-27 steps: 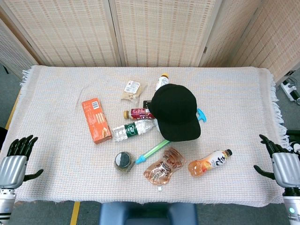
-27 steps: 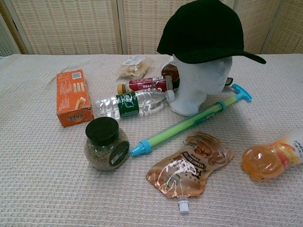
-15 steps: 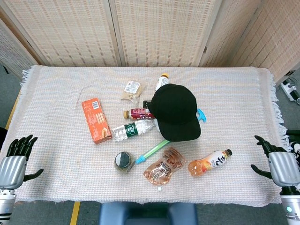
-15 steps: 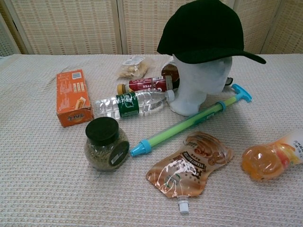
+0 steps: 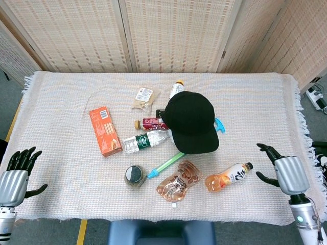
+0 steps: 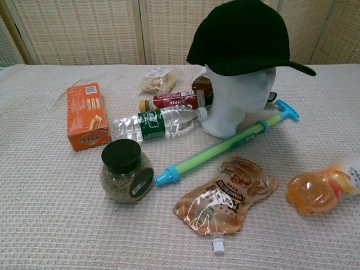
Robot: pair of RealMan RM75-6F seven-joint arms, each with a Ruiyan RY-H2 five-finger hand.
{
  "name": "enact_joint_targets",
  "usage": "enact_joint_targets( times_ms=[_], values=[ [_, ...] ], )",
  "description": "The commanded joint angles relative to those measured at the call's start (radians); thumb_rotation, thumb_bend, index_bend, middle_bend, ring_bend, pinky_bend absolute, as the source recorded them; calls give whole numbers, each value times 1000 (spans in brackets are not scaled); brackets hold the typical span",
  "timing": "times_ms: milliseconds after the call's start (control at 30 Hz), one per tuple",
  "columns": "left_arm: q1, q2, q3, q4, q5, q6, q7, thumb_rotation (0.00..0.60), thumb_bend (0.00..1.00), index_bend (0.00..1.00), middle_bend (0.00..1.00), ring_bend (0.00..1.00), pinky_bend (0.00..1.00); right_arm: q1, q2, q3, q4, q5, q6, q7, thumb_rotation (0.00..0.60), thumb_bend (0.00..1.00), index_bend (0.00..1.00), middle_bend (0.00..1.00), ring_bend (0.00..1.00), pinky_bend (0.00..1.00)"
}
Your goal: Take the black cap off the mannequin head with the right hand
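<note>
The black cap [image 5: 191,121] sits on the white mannequin head [image 6: 237,101] just right of centre in the head view and at the upper right of the chest view, its brim pointing toward the lower right. It looks like soft fabric over a stiffer brim: light, not fragile, likely to fold if squeezed at the crown, and only loosely seated, so it should lift off with little force. The brim is probably the best place to take hold, since it juts clear of the head and gives a firm edge for thumb and fingers; a pull there should go up and forward, because the mannequin head may be light enough to tip or drag along. The right hand [image 5: 287,173] hovers at the lower right of the head view, over the bench [image 5: 61,97] edge, fingers spread and holding nothing, well apart from the cap. An orange drink bottle [image 5: 230,177] lies between it and the cap. The left hand [image 5: 15,176] hovers at the lower left corner, fingers also spread and empty. A green pump tube [image 6: 225,144] lies against the base of the head.
</note>
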Motion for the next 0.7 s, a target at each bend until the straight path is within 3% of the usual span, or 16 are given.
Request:
enact_joint_targets(
  times_ms=[33,267,367,700],
  values=[
    [1,3,1,0,0,0,-5,600,59,163,91,83,56,57,-37,29,-19,-32,-32,-10,600,81,240,339,807,933],
    [3,7,2,2,-4,-1,-11,600,59,177,91,86,56,134,-73,72,-64,-37,-77,-72,600,86,272,339,815,942],
    [0,6,3,0,-5,-7,-9,600,60,179,91,87,56,161,-95,84,-67,-31,-94,-95,600,132,325,339,816,942],
    [-8,7,5,-2,-9,-27,-8,600,59,183,91,88,56,235,-212,111,16,1,-127,-116,600,239,393,339,826,954]
  ],
)
